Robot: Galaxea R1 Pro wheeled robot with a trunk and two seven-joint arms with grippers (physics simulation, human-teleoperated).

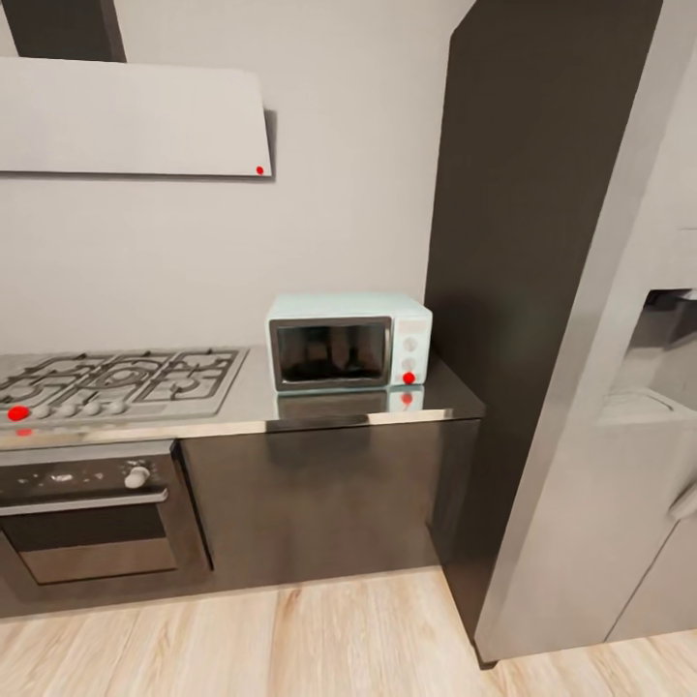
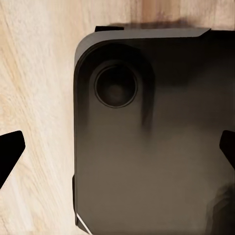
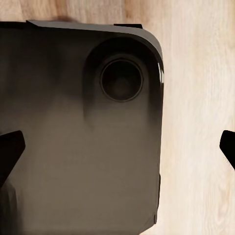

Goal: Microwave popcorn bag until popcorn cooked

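Observation:
The pale mint microwave (image 1: 348,342) stands on the grey countertop (image 1: 254,408) at its right end, against the wall. Its dark glass door is closed, and a red dot marks the white knob panel. The popcorn bag and the popcorn are out of view. In the left wrist view, my left gripper (image 2: 117,152) hangs open above my dark base (image 2: 156,147) and the wood floor, with nothing between its black fingertips (image 2: 10,154). In the right wrist view, my right gripper (image 3: 117,149) is open in the same way, its fingertips (image 3: 10,152) wide apart.
A gas hob (image 1: 121,379) is set into the counter left of the microwave, above a built-in steel oven (image 1: 87,523). A tall dark cabinet (image 1: 523,290) and a grey fridge (image 1: 620,436) stand at the right. Light wood floor (image 1: 290,639) lies in front.

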